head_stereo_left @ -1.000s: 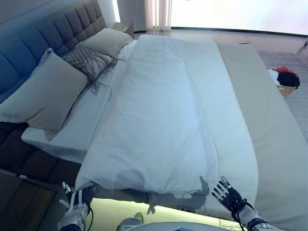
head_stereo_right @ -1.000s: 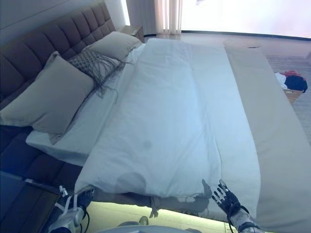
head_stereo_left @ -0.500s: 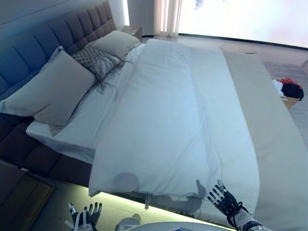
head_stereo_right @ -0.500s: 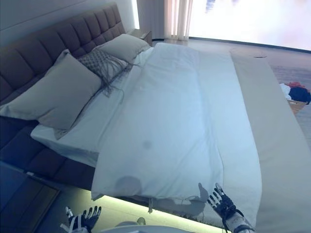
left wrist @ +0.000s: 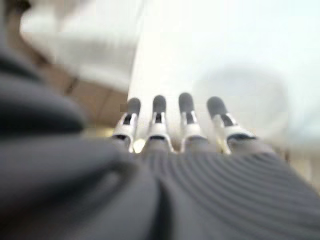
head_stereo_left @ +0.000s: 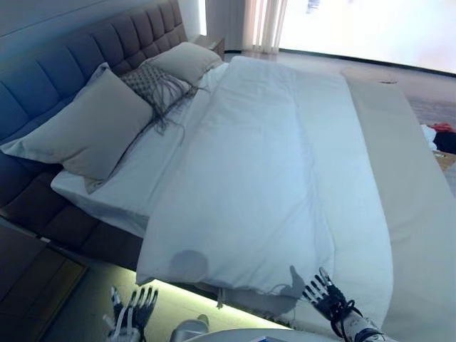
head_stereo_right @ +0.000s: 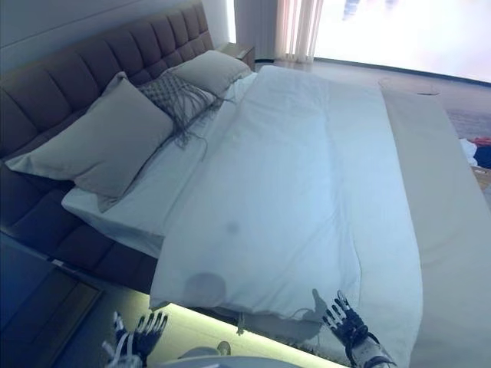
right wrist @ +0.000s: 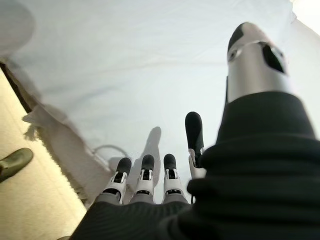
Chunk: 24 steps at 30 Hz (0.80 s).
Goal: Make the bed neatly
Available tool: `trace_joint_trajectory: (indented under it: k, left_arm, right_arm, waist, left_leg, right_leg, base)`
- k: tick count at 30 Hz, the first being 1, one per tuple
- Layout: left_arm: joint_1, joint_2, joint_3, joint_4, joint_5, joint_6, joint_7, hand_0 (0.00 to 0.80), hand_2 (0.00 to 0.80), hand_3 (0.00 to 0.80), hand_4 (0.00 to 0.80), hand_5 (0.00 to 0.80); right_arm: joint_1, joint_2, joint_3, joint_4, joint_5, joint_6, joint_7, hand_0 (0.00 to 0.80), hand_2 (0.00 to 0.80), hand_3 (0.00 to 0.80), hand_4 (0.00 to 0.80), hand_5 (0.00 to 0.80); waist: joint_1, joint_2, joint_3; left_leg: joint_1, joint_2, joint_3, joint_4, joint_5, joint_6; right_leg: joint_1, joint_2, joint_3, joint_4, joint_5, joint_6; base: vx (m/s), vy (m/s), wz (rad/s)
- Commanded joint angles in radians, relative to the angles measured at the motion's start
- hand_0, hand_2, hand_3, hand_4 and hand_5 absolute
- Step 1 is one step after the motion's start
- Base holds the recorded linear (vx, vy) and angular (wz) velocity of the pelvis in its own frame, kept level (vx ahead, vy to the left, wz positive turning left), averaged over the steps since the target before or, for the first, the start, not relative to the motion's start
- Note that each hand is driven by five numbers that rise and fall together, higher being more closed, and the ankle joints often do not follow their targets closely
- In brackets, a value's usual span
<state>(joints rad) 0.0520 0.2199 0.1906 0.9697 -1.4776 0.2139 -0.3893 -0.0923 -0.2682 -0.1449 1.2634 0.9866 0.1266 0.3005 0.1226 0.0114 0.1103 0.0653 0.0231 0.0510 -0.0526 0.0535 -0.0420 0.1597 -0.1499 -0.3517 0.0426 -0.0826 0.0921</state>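
A white duvet lies lengthwise down the bed, its near edge hanging over the bedside. Beside it on the right lies a beige blanket. Two beige pillows and a grey fringed cushion lean at the grey tufted headboard. My right hand hovers open just above the duvet's near right edge, fingers spread, holding nothing. My left hand is low by the bedside, below the duvet's near left corner, open and empty. In the left wrist view its straight fingers point at the duvet.
A wooden nightstand stands at the lower left by the headboard. A basket of clothes sits on the floor at the far right. A lit strip glows under the bed frame. Curtains hang at the far end.
My left hand moved away from the duvet's near left corner, dropped and stayed open. The right hand stays open at the near edge. The camera has shifted, so the bed sits further right.
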Motion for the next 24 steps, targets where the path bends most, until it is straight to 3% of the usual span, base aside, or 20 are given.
trace_joint_trajectory:
  k: [1, 7, 12, 18, 24]
  left_arm:
    - [-0.081, -0.05, -0.059, -0.084, -0.091, -0.043, -0.126, 0.0, 0.0, 0.0, 0.0, 0.0]
    - [-0.184, -0.095, -0.156, -0.189, -0.178, -0.152, -0.242, 0.0, 0.0, 0.0, 0.0, 0.0]
    - [-0.316, -0.094, -0.203, -0.256, -0.225, -0.229, -0.273, 0.0, 0.0, 0.0, 0.0, 0.0]
    - [-0.418, -0.057, -0.191, -0.411, -0.296, -0.295, -0.185, 0.0, 0.0, 0.0, 0.0, 0.0]
    - [-0.457, -0.04, -0.143, -0.483, -0.324, -0.37, -0.134, 0.0, 0.0, 0.0, 0.0, 0.0]
  right_arm:
    - [-0.069, 0.003, -0.014, 0.011, 0.059, -0.017, -0.024, 0.0, 0.0, 0.0, 0.0, 0.0]
    - [-0.159, -0.055, 0.012, 0.012, 0.088, -0.011, -0.059, 0.0, 0.0, 0.0, 0.0, 0.0]
    - [-0.313, -0.145, 0.044, 0.033, 0.119, -0.011, -0.109, 0.0, 0.0, 0.0, 0.0, 0.0]
    - [-0.425, -0.206, 0.071, 0.047, 0.147, -0.038, -0.1, 0.0, 0.0, 0.0, 0.0, 0.0]
    - [-0.521, -0.244, 0.088, 0.032, 0.168, -0.044, -0.111, 0.0, 0.0, 0.0, 0.0, 0.0]
  waist:
    - [-0.002, 0.03, 0.04]
    - [-0.043, 0.09, 0.139]
    - [-0.087, 0.137, 0.255]
    - [-0.095, 0.135, 0.34]
    - [-0.079, 0.126, 0.382]
  left_leg:
    - [-0.016, -0.017, 0.016, 0.115, -0.13, 0.029]
    - [-0.127, -0.033, 0.025, 0.141, -0.092, 0.013]
    - [-0.287, -0.05, 0.043, 0.304, -0.106, 0.002]
    - [-0.482, -0.062, 0.057, 0.533, -0.191, 0.03]
    - [-0.641, -0.045, 0.05, 0.705, -0.254, 0.051]
  right_leg:
    - [-0.091, -0.071, 0.057, 0.045, 0.065, 0.033]
    - [-0.193, -0.084, 0.087, 0.07, 0.066, 0.016]
    - [-0.361, -0.097, 0.115, 0.221, 0.038, -0.02]
    - [-0.603, -0.103, 0.158, 0.493, -0.041, -0.045]
    - [-0.769, -0.107, 0.192, 0.692, -0.099, -0.062]
  base:
    - [-0.096, -0.007, -0.09]
    - [-0.193, 0.061, -0.06]
    - [-0.2, 0.1, -0.14]
    - [-0.142, -0.011, 0.01]
    - [-0.054, -0.062, 0.03]
